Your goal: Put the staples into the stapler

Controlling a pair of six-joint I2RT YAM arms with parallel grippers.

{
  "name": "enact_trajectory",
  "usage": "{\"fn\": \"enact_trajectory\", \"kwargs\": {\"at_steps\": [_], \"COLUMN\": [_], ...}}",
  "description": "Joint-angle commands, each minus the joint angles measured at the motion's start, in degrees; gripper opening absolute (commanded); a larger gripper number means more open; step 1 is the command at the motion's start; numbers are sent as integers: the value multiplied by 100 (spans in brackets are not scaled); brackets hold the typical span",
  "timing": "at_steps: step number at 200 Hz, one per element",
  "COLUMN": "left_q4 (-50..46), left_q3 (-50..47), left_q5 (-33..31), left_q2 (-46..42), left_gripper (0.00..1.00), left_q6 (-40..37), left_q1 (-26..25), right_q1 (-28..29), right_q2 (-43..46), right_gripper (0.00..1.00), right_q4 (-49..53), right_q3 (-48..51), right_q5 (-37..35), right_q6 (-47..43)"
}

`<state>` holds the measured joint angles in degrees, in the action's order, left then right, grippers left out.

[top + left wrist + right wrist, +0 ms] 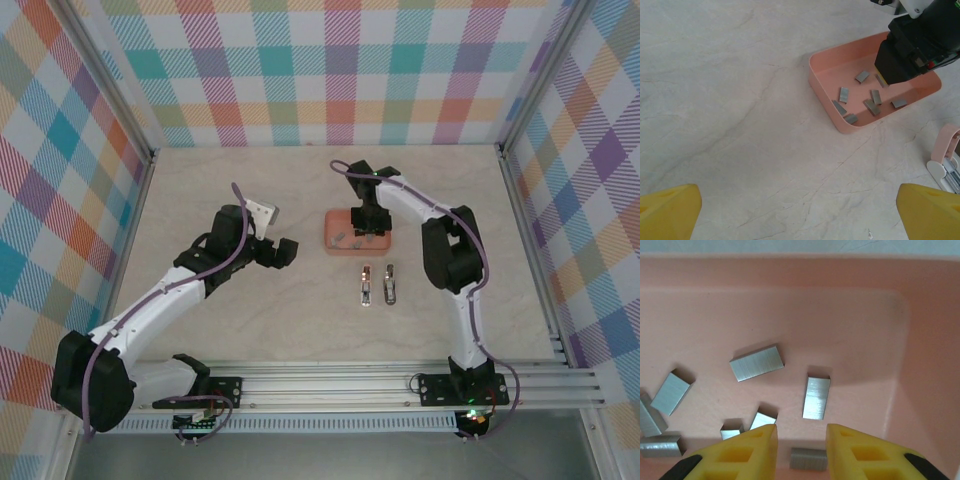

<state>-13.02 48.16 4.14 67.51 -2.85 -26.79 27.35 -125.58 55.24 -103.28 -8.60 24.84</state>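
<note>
Several staples, short grey metal strips [816, 398], lie scattered in the coral-pink tray [334, 222]. My right gripper [800, 445] is down inside the tray, its yellow fingers [740, 455] standing narrowly apart around one staple strip [808, 459], with a gap on the left side. In the top view the right gripper [368, 218] hangs over the tray. A small pink-and-white stapler [367, 285] lies in front of the tray with a similar one [390, 283] beside it. My left gripper [288, 252] hovers wide open left of the tray, holding nothing.
The left wrist view looks over bare marbled table toward the tray [840, 125], its staples [844, 94] and the black right gripper body [915, 50]. A stapler [946, 160] with its pink top raised sits at that view's right edge. Plaid walls enclose the table.
</note>
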Motion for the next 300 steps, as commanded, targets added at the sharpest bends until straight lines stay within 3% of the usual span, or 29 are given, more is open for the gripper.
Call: {"fn": "enact_trajectory", "kwargs": {"at_steps": [1, 116, 209, 236, 300], "left_q4": [185, 177, 160, 150, 150], "left_q3": [53, 79, 93, 103, 119], "left_q5": [132, 172, 200, 223, 271], "left_q2": [37, 82, 80, 56, 67], "left_gripper": [100, 100, 100, 100, 100], "left_q6": [-47, -33, -32, -31, -24], "left_q1": [50, 45, 51, 48, 44], "right_q1": [-84, -143, -162, -160, -127], "right_q2": [-131, -409, -578, -571, 18], "right_gripper": [31, 32, 26, 20, 13], "right_q4": [148, 19, -241, -325, -647], "right_q3": [-236, -232, -178, -49, 203], "right_q5": [-114, -15, -12, -84, -117], "right_q6": [60, 69, 17, -12, -76]}}
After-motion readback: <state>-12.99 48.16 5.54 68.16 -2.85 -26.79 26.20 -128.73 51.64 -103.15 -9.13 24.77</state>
